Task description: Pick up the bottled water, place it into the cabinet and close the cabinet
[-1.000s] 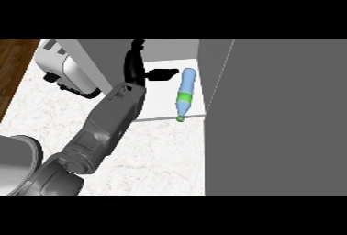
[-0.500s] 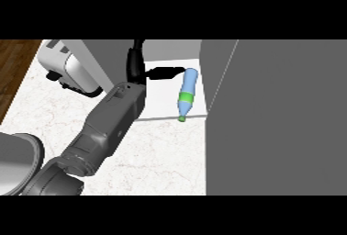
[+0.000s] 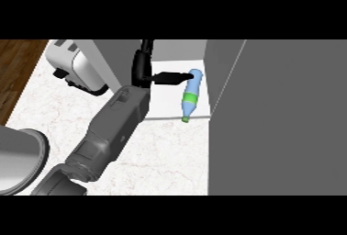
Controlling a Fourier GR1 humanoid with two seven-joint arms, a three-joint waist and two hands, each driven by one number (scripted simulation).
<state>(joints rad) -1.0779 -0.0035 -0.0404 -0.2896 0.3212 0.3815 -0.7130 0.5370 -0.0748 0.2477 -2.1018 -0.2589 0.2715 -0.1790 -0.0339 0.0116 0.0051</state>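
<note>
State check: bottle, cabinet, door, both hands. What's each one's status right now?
bottled water: lying on its side inside the cabinet, cap at the shelf's front edge.
cabinet: open.
door: swung out at the view's right, not closed.
left hand: open, thumb pointing at the bottle's base; contact unclear.
right hand: not in view.

The bottled water point(image 3: 192, 94) is pale blue with a green band and cap, the left hand point(image 3: 142, 67) black on a grey forearm point(image 3: 115, 125), the surface point(image 3: 163, 156) white with faint veining, the cabinet point(image 3: 284, 114) grey.
</note>
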